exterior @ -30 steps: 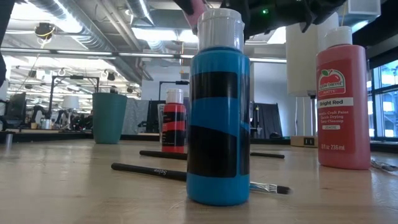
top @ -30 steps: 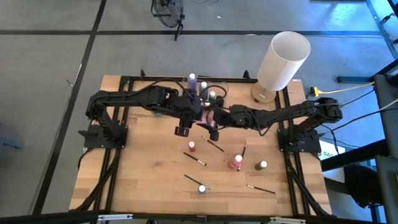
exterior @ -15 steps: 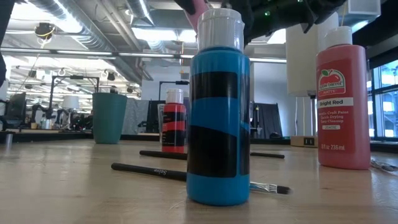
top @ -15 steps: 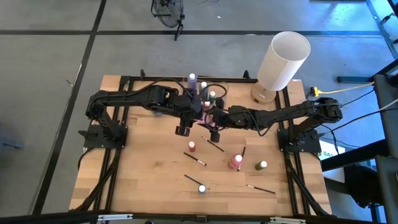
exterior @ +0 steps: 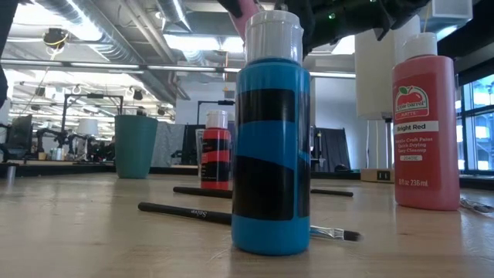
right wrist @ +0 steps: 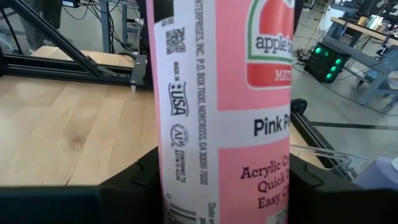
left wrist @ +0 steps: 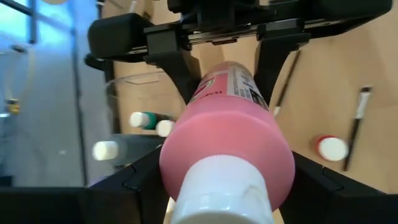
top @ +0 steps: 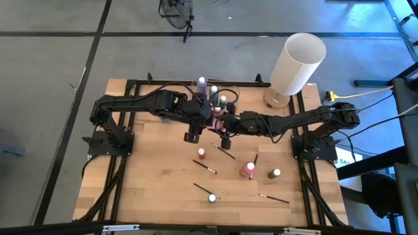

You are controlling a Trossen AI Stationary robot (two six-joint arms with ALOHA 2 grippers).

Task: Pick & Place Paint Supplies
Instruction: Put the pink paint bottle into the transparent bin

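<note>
Wooden table (top: 150, 189) (both grippers' fingers around pink bottle (left wrist: 231, 134))

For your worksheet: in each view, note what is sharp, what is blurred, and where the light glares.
Low view: blue bottle sharp, ceiling lights glare, room behind soft. Left wrist view: pink bottle and its cap blurred from closeness, window side washed out. Right wrist view: the pink bottle's label legible, fills the middle of the frame. High view: evenly lit, white cylinder bright.
</note>
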